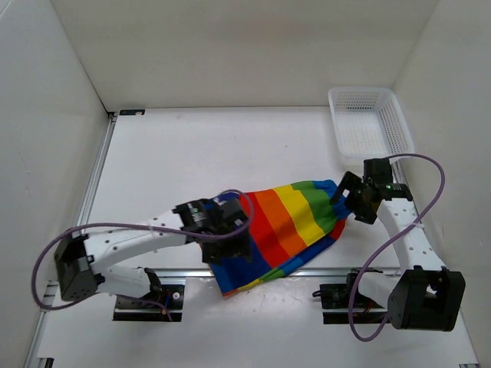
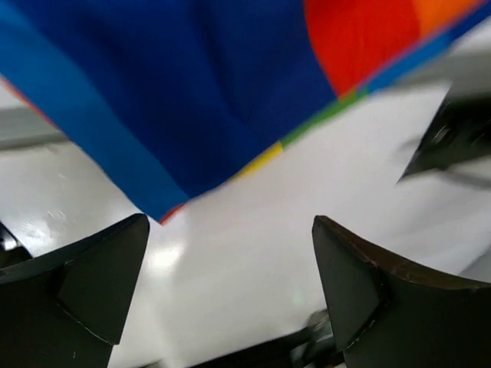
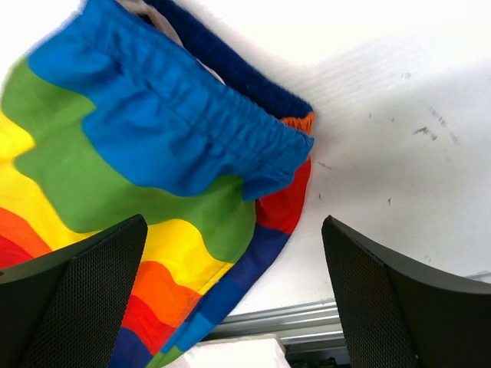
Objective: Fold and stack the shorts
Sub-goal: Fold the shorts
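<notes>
Left gripper [image 1: 230, 239]: spread wide, gripping nothing, poised at 8 o'clock end of rainbow-striped shorts [image 1: 285, 224], over blue hem. Right gripper [image 1: 350, 198]: likewise spread and empty, at 3 o'clock end, by elastic waistband [image 3: 192, 130]. Found shorts lying flat at 6 o'clock of table [image 1: 192, 153], close to white mesh basket [image 1: 368, 123] at 1 o'clock. Judged as pre-grasp for fold. Next: pinch both ends, lift, lay over evenly.

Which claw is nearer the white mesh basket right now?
Right. The right claw sits just near-side of the basket, at the shorts' green end; the left claw is across the shorts, over their blue end.
</notes>
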